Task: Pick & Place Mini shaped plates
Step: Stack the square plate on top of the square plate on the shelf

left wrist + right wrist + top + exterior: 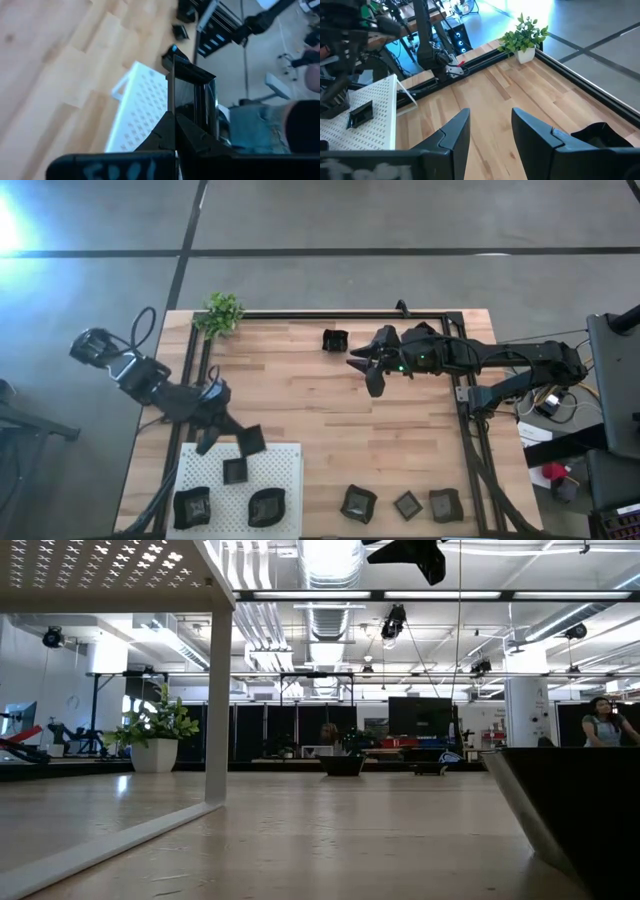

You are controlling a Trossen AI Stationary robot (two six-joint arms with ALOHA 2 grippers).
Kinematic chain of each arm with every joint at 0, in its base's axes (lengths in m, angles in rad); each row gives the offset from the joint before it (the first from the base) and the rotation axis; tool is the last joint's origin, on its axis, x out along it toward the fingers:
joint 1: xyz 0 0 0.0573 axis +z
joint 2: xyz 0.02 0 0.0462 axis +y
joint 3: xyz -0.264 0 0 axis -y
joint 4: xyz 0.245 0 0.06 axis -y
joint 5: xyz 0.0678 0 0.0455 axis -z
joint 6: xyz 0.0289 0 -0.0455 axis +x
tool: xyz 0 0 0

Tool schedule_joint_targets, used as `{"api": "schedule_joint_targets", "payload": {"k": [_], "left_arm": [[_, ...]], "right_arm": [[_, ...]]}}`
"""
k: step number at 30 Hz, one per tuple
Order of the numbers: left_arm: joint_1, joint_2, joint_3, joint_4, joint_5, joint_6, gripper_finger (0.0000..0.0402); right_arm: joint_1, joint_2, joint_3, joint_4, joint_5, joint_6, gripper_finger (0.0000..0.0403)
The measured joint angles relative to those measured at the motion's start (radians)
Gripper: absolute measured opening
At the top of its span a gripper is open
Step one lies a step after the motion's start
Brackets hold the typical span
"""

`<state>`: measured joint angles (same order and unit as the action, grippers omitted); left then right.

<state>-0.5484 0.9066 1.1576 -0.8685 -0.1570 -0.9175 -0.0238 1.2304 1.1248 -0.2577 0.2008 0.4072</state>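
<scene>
My left gripper point(230, 432) hangs over the far edge of the white perforated board point(285, 465), shut on a small dark square plate point(251, 440). Three more mini plates lie on the board point(236, 471) point(192, 507) point(266, 506). Another three rest flat on the wood near the front edge point(358, 503) point(407, 505) point(445, 505). One plate sits at the far side point(335, 340). My right gripper point(365, 367) hovers open beside that far plate point(600, 136), nothing between its fingers point(455, 135). My left gripper pinches one side of the square plate point(189, 117) between its two fingers point(167, 131). The fingers slant down from the table's left. The plate is held roughly flat beyond them, lifted clear of the board point(135, 107).
A small green plant point(220, 314) stands at the far left corner. A black rail frame point(465, 410) runs along the far and right sides. Bare wood point(330, 430) lies between the arms. In the low view one front plate point(580, 810) looms close at the right.
</scene>
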Motion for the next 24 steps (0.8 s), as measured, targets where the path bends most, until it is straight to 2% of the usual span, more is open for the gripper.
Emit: {"api": "schedule_joint_targets", "payload": {"k": [10,15,24], "left_arm": [[-0.127,0.006,0.0,-0.009,-0.017,-0.145,0.0],[-0.18,0.042,0.0,-0.095,0.009,-0.204,0.0],[-0.207,0.135,0.0,-0.123,0.037,-0.237,0.0]], "right_arm": [[0.0,0.0,-0.001,0.0,0.0,0.0,0.0139],[0.0,0.001,-0.001,0.0,0.0,0.0,0.0139],[0.0,0.001,-0.001,0.0,0.0,0.0,0.0139]]}}
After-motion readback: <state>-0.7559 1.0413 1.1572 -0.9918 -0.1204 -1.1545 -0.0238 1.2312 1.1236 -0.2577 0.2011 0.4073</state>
